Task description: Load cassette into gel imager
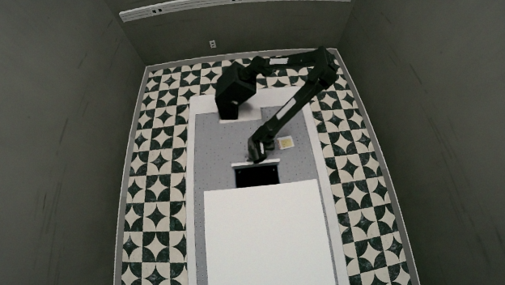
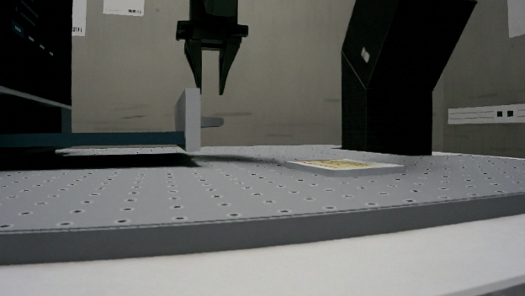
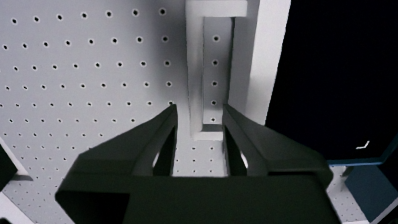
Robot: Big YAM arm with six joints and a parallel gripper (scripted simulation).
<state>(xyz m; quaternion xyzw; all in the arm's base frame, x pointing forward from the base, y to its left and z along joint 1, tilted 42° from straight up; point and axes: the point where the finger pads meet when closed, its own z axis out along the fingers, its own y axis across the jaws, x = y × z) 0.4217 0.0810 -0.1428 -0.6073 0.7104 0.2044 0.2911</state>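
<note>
The gripper (image 2: 210,90) (image 3: 200,112) points down above the drawer handle (image 2: 212,122) (image 3: 196,75), its fingers parted partway with nothing between them. Just beyond the handle is the front panel (image 1: 256,163) (image 2: 193,119) (image 3: 264,65) of IM's open drawer (image 1: 257,176) (image 2: 92,139) (image 3: 335,70). On the opposite side, toward the arm's base (image 1: 235,87) (image 2: 395,122), FINISHED (image 1: 286,142) (image 2: 345,166) lies flat on the perforated board (image 1: 218,142) (image 2: 252,202) (image 3: 90,100), lower than the gripper and apart from it.

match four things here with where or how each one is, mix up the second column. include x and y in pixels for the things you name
1. cassette (image 1: 286,142) (image 2: 345,165)
2. drawer (image 1: 256,176) (image 2: 92,139) (image 3: 330,85)
3. drawer handle (image 2: 212,122) (image 3: 195,75)
4. end effector (image 2: 210,93) (image 3: 200,112)

A. fixed to the drawer's front panel
B. raised above the perforated board, fingers apart
C. lying flat on the perforated board
D. pulled out from the imager

1-C, 2-D, 3-A, 4-B
</note>
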